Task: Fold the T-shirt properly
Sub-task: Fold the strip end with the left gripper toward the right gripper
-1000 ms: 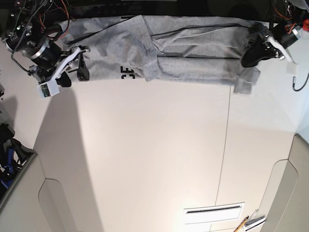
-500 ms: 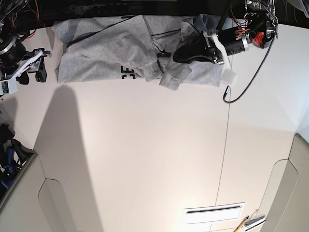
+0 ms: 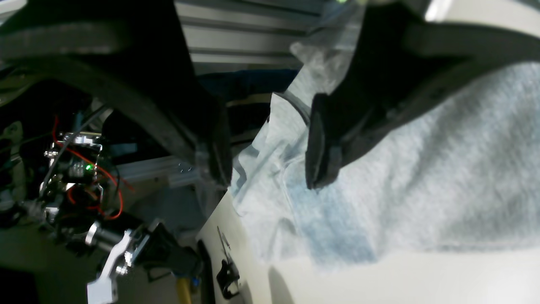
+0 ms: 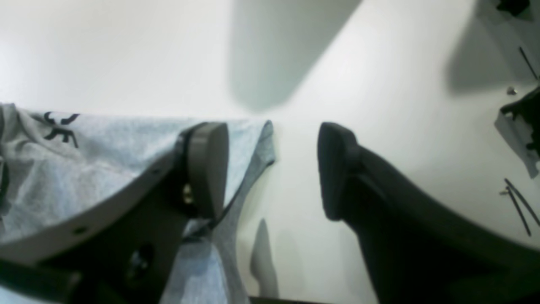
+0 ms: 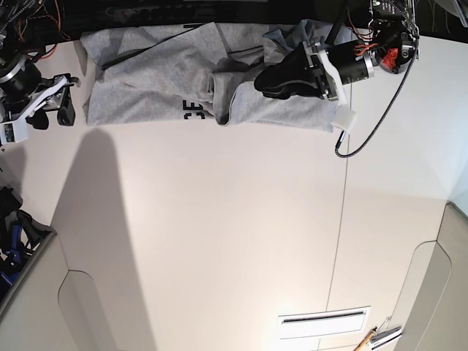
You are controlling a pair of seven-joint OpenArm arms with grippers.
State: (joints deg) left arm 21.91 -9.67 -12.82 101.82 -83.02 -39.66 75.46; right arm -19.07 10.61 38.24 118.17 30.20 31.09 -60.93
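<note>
While the white bench [image 5: 219, 234] carries the grey T-shirt [image 5: 146, 80] bunched along its far edge, the left gripper [image 5: 265, 82] sits over the folded-in part, spread with cloth between but unpinched, and the right gripper [image 5: 53, 110], wide and empty beside the hem, should square that edge before creasing.

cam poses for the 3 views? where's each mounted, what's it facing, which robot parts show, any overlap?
Base: overhead, facing down at the table; T-shirt along the top edge, both arms in view.
Left wrist: on the left gripper, looking past open jaws at shirt fabric.
Right wrist: on the right gripper, jaws open over the shirt's edge and bare table.
Shared: all three show the T-shirt; base and right wrist show its black lettering.
</note>
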